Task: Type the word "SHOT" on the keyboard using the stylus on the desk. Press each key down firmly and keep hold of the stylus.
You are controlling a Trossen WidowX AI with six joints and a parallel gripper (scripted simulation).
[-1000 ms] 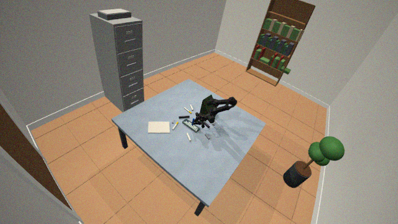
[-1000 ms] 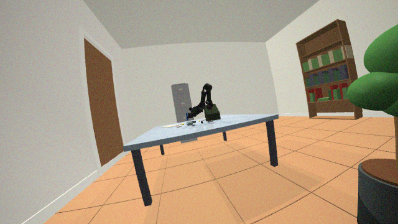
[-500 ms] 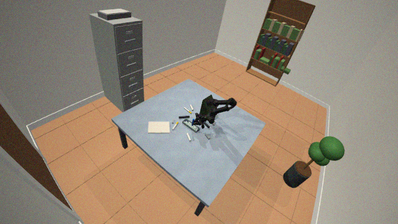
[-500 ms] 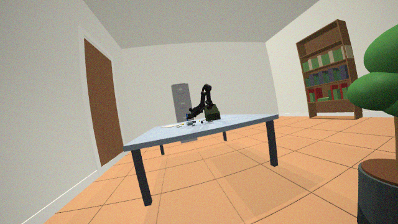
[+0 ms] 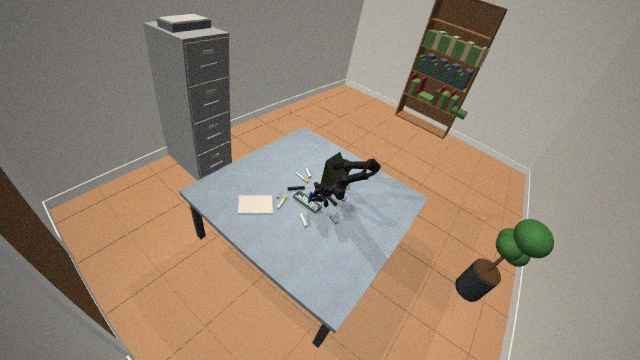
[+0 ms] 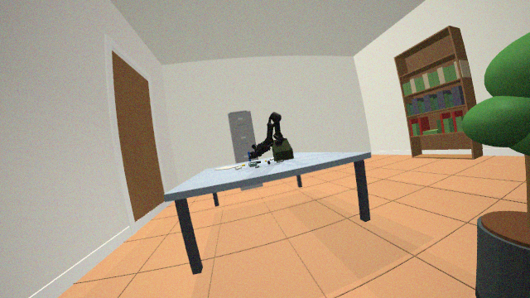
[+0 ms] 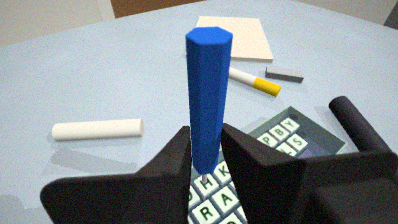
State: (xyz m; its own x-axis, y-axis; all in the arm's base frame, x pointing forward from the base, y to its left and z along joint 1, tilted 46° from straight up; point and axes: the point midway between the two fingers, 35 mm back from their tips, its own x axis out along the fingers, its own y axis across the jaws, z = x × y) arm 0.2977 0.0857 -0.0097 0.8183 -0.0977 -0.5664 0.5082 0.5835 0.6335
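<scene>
With its fingers closed to a narrow gap around the blue stylus point(image 5: 310, 196) point(image 6: 249, 156) point(image 7: 207, 100), the gripper point(image 5: 316, 196) point(image 6: 252, 156) point(image 7: 204, 131) holds it upright, its tip at the H key point(image 7: 205, 184). Below the gripper lies the keyboard point(image 5: 300, 195) point(image 6: 252, 165) point(image 7: 320, 131); beside it, a black marker point(image 5: 296, 188) point(image 7: 361, 122).

The stylus point(image 5: 310, 196) point(image 6: 249, 156) point(image 7: 207, 95) was plain blue, the hand point(image 7: 204, 131) around it black. Below the stylus, the keyboard point(image 5: 300, 196) point(image 7: 325, 131) was dark grey-green, its pale keys point(image 7: 205, 214) marked with dark letters. Near the keyboard were a plain off-white cylinder point(image 7: 98, 129), a white-and-yellow stick point(image 7: 255, 83) and a black cylinder point(image 7: 359, 124). The worktop point(image 5: 280, 240) point(image 6: 265, 170) point(image 7: 100, 80) under the keyboard was pale blue, faintly mottled.
</scene>
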